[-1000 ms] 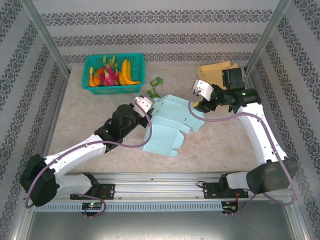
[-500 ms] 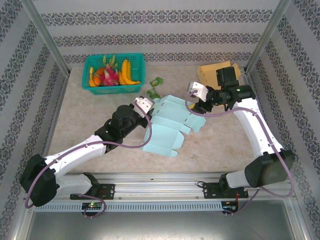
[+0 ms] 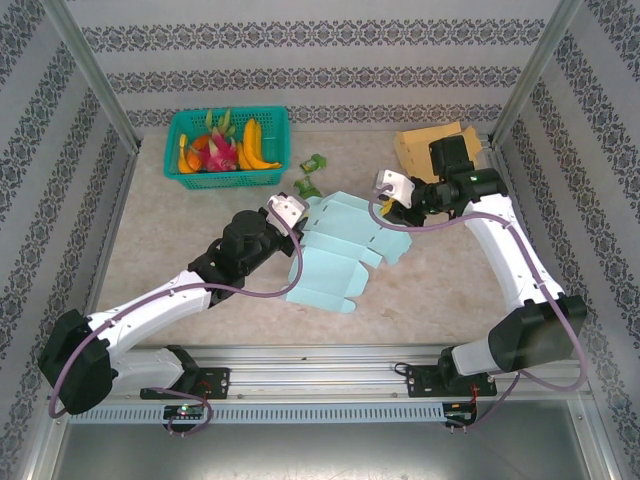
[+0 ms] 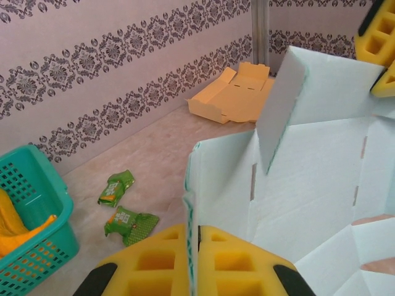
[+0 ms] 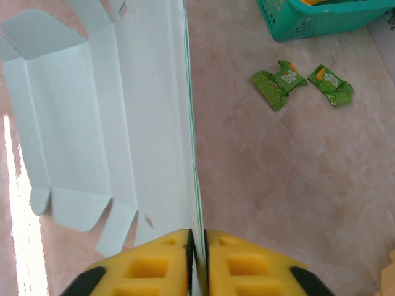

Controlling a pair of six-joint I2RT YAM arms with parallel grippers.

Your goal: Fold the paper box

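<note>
Damask-patterned walls [image 3: 320, 40], beige marbled tabletop [image 3: 160, 230], metal corner posts [image 3: 90, 70]

We can read no words, numbers or brand marks. The two green packets [image 5: 279, 83] just beside the teal basket [image 5: 321, 18] carry small white and orange printed panels, but their lettering is too small for us to make out. The paper box [image 5: 111, 123], a little farther from that basket, looks plain to us.

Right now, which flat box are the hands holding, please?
The pale blue box, clamped by the left hand and right hand; the orange box lies untouched.
</note>
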